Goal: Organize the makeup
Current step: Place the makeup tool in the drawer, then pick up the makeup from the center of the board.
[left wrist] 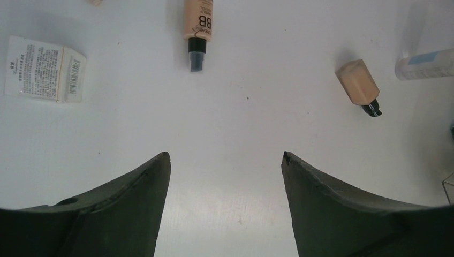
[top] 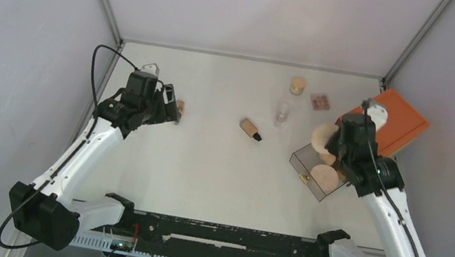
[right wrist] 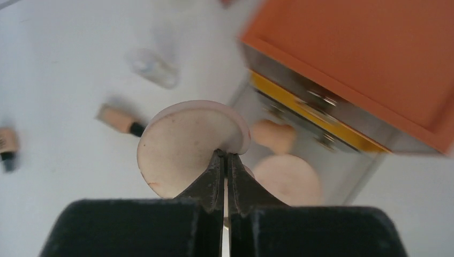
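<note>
Now, discs at the clear drawer [top: 298, 160]: two.
Held disc [right wrist: 182, 147]: above drawer, edge pinched by right gripper [right wrist: 225, 156].
Second disc [right wrist: 289, 179]: inside drawer.
Left gripper [left wrist: 225, 158]: spread, well left of drawer.

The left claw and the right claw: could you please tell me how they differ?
The left claw stands open and empty; the right claw is shut on a round tan disc. The left claw faces the table near a BB tube; the right claw is by the open clear drawer. Both have dark fingers.
</note>
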You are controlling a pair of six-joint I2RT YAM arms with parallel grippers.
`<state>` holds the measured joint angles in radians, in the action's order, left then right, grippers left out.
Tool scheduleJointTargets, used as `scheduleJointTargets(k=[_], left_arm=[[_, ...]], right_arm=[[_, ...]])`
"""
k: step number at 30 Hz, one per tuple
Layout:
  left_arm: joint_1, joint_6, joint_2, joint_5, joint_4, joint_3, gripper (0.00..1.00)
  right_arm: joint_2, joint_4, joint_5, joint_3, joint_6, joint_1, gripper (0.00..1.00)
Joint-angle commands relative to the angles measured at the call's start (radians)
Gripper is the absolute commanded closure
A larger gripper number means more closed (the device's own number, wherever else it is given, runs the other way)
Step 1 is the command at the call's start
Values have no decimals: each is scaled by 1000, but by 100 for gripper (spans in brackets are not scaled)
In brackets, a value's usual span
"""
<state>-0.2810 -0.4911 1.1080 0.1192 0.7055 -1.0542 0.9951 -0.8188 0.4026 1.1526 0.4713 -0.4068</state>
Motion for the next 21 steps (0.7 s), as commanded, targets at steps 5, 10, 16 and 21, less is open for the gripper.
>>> scheduleJointTargets(k=[5, 10, 16, 21], left_arm=[[2, 28, 34, -14, -58, 5, 17], [32, 104, 183, 88, 21, -132, 7], [154, 112, 388, 157, 75, -314, 10], [214, 152, 598, 210, 145, -523, 14]], right_arm=[[-187, -105, 56, -201, 73, 230, 73], [-159, -78, -32, -181, 66, 279, 28], [-212, -7, -140, -166, 47, 267, 28], [-219, 33, -154, -167, 44, 213, 28]])
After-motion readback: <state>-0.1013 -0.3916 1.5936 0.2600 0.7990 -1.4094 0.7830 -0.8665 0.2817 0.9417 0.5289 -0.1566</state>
